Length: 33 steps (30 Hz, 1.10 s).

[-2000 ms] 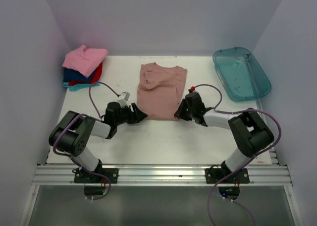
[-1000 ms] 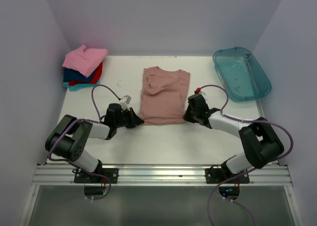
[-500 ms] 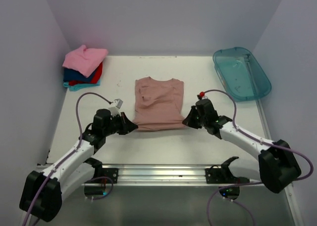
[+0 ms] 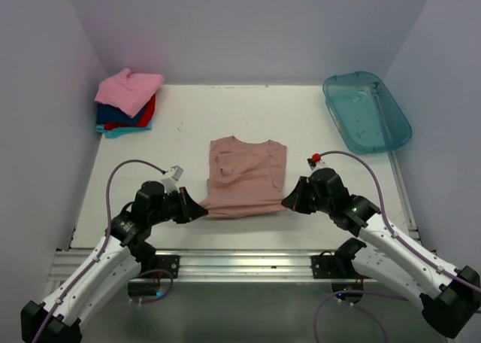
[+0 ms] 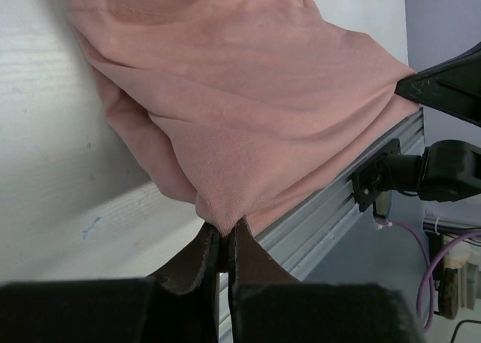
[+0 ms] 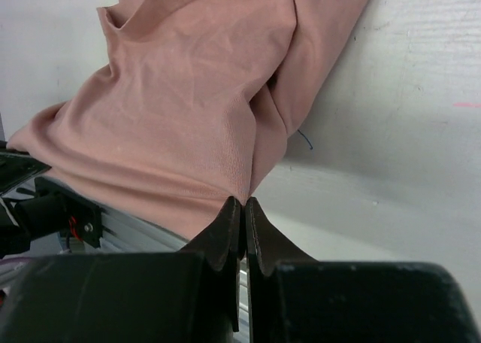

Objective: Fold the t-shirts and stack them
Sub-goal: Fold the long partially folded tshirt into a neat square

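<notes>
Overhead, I am holding the pink-brown tee [image 4: 246, 176] at the near edge of the surface [image 4: 188, 125] by its near corners with my left end effector [image 4: 197, 207] and right end effector [image 4: 290, 201], best moving evenly together; my left wrist, then my right, is showing what overhead is hiding: closed jaws biting hem cloth.

Matt knit-cloth tee [image 4: 246, 176], ribbed metal rail [image 4: 248, 262]

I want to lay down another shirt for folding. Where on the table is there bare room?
The widest bare patch is the far middle of the table, between the stack of folded tees and the teal tub, beyond the collar of the pink-brown tee. The near edge is crowded: the left gripper and right gripper pinch its corners.
</notes>
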### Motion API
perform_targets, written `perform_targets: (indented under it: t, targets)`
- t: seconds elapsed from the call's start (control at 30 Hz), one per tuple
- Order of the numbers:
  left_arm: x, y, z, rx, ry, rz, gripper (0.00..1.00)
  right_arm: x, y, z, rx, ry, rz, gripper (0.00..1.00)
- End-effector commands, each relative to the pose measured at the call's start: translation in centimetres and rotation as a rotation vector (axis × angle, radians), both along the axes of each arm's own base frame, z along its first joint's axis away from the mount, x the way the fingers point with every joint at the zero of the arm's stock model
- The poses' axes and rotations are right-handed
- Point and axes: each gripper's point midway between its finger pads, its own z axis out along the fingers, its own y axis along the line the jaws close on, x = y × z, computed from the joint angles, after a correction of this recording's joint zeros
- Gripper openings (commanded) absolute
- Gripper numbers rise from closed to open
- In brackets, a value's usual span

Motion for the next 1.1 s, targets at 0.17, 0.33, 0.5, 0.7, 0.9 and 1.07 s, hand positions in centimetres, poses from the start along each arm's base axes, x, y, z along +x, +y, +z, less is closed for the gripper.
perform_targets:
  t: [0.17,0.33,0.5,0.7,0.9,1.07]
  targets:
    - [0.3,1.9,1.5,0.069,0.012,0.107,0.00,-1.0,-3.4,-1.3,-0.126,0.035,-0.080,0.00]
    - [3.7,1.4,5.6,0.052,-0.125,0.156,0.00,1.4,-3.1,0.0,-0.161,-0.018,-0.114,0.00]
    - [7.8,0.3,7.6,0.074,-0.218,0.166,0.00,5.3,-2.5,3.1,-0.190,-0.124,-0.168,0.00]
    - [15.1,-1.0,7.8,0.215,-0.265,0.197,0.00,11.3,-2.3,5.2,-0.275,-0.189,-0.240,0.00]
    - [27.2,-2.0,11.5,0.211,-0.416,0.270,0.00,21.0,-4.0,5.3,-0.371,-0.202,-0.377,0.00]
    - [35.7,-3.0,9.5,0.223,-0.366,0.265,0.78,32.5,-3.0,7.0,-0.407,-0.240,-0.454,0.68]
